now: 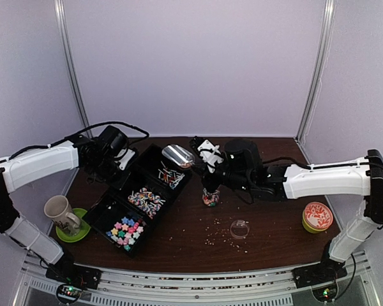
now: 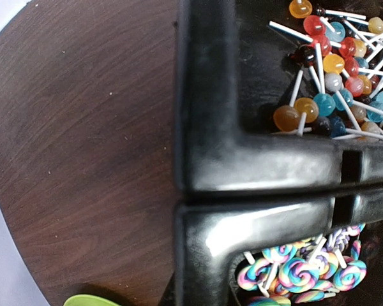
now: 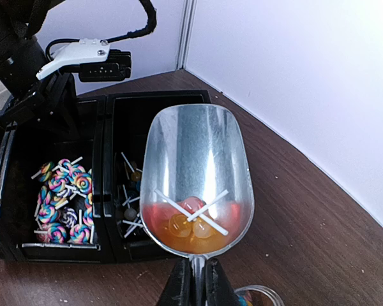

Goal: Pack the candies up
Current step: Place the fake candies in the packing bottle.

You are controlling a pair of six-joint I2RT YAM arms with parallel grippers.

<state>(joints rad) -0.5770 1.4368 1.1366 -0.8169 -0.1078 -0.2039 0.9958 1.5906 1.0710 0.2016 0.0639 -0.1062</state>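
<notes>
Clenching, right gripper [image 3: 193,284]: we see it squeezed tight on the thin handle of a metal scoop [image 3: 195,146], whose bowl reaches straight ahead of the fingers.
Scoop load: a few candies, orange and red round lollipops [image 3: 191,220] with crossed white sticks, lie at the handle end of the bowl, just ahead of this gripper.
Under the right gripper: a small clear jar [image 1: 210,196] with coloured candies in it stands right below; its loose lid [image 1: 239,227] lies on the table nearer the arm bases.
Left gripper [image 1: 118,164]: closed, down at the outer edge of the black tray [image 2: 255,166]; we cannot tell whether it pinches the rim.
Beside the left gripper: swirl lollipops fill the compartment right at it, more round lollipops the one to one side, and star pieces [image 1: 127,231] the one to the other.
Table bits: pale crumbs [image 1: 214,237] lie scattered near the lid.
Left of the left gripper: a mug [image 1: 60,211] on a green saucer [image 1: 80,233].
</notes>
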